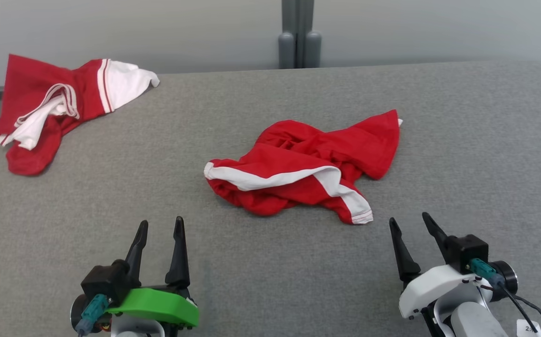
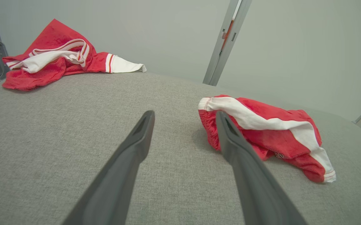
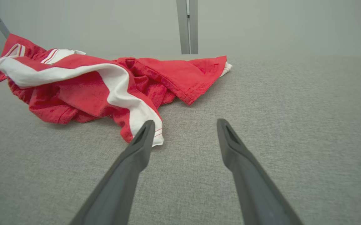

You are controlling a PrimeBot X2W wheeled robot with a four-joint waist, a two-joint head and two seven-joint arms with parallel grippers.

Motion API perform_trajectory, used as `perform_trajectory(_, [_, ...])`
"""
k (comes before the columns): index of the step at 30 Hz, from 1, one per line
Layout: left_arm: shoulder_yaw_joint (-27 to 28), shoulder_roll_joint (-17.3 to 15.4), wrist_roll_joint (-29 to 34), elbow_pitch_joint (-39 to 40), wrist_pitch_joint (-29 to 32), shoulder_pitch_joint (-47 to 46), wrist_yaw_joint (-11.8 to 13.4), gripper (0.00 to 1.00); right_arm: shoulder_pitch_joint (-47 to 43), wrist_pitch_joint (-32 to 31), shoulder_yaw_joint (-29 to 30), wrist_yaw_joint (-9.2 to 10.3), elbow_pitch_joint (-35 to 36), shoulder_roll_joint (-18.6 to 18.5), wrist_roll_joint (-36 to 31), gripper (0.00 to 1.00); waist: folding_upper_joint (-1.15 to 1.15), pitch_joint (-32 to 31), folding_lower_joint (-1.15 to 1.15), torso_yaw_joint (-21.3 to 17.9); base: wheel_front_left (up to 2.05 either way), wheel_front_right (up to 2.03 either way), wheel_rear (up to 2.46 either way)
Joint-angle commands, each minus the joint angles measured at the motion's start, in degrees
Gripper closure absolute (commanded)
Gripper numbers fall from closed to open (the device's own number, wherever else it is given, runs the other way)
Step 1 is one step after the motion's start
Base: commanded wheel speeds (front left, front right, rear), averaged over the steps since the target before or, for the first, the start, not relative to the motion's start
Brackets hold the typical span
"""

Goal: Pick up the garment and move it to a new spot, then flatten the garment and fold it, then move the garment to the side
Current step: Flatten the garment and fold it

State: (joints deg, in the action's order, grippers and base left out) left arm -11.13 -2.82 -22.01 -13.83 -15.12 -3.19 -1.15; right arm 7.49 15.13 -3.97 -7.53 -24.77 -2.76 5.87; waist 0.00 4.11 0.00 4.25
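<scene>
A crumpled red garment [image 1: 307,164] with a white band lies in a heap at the middle of the grey table [image 1: 462,140]. It also appears in the left wrist view as the garment [image 2: 271,134] and in the right wrist view as the garment [image 3: 83,90]. My left gripper [image 1: 161,224] stands open near the front edge, to the left of the heap and apart from it. My right gripper [image 1: 410,220] is open too, just right of the garment's white hem, with nothing between its fingers. In the wrist views the left gripper [image 2: 185,115] and right gripper [image 3: 185,123] hover over bare cloth.
A second red and white garment [image 1: 59,107] lies bunched at the table's far left corner, partly hanging over the edge. A grey post [image 1: 298,32] stands behind the table against a pale wall. The table's left edge runs well to the left of my left arm.
</scene>
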Motion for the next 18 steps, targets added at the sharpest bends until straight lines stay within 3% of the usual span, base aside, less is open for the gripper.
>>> perform_trajectory(1, [-0.3,-0.14,-0.61,0.16,-0.05,-1.11,0.19,0.0,1.52,0.03,0.06,0.08,-2.02,-0.23,-0.88,0.0,0.0,2.55,0.0,4.09,0.0,0.0,0.0])
perform_trajectory(11, [-1.21,-0.13,-0.69,0.39,-0.04,-1.05,0.74,0.0,9.59,0.04,-0.35,0.08,-17.5,-0.24,-1.34,0.0,0.0,3.75,0.0,9.85,0.0,0.0,0.0])
perform_trajectory(12, [-1.23,-0.13,-0.65,0.46,-0.05,-0.92,0.81,0.0,10.25,0.04,-0.38,0.08,-18.46,-0.25,-1.15,0.1,0.0,3.78,0.0,10.0,0.0,0.0,0.0])
perform_trajectory(13, [-1.23,-0.13,-0.65,0.5,-0.05,-0.84,0.86,0.0,10.66,0.04,-0.33,0.08,-18.99,-0.25,-1.03,0.37,0.0,3.79,0.0,10.1,0.0,0.0,0.0])
perform_trajectory(14, [-1.18,-0.13,-0.64,0.53,-0.05,-0.74,0.91,0.0,10.99,0.04,-0.18,0.08,-19.43,-0.25,-0.75,0.57,0.0,3.8,0.0,10.14,0.0,0.0,0.0])
perform_trajectory(15, [-1.09,-0.13,-0.62,0.54,-0.05,-0.64,0.92,0.0,11.18,0.04,-0.08,0.08,-19.66,-0.25,-0.51,0.61,0.0,3.79,0.0,10.09,0.0,0.0,0.0])
perform_trajectory(16, [-0.99,-0.13,-0.58,0.47,-0.05,-0.46,0.89,0.0,11.35,0.04,0.06,0.08,-19.44,-0.25,-0.33,0.87,0.0,3.75,0.0,9.87,0.0,0.0,0.0])
perform_trajectory(17, [-0.97,-0.13,-0.53,0.43,-0.04,-0.3,0.87,0.0,11.35,0.04,0.19,0.08,-19.01,-0.26,-0.23,1.0,0.0,3.7,0.0,9.57,0.0,0.0,0.0])
perform_trajectory(18, [-0.97,-0.13,-0.5,0.41,-0.05,-0.17,0.86,0.0,11.24,0.04,0.27,0.08,-18.59,-0.25,-0.19,1.0,0.0,3.64,0.0,9.24,0.0,0.0,0.0])
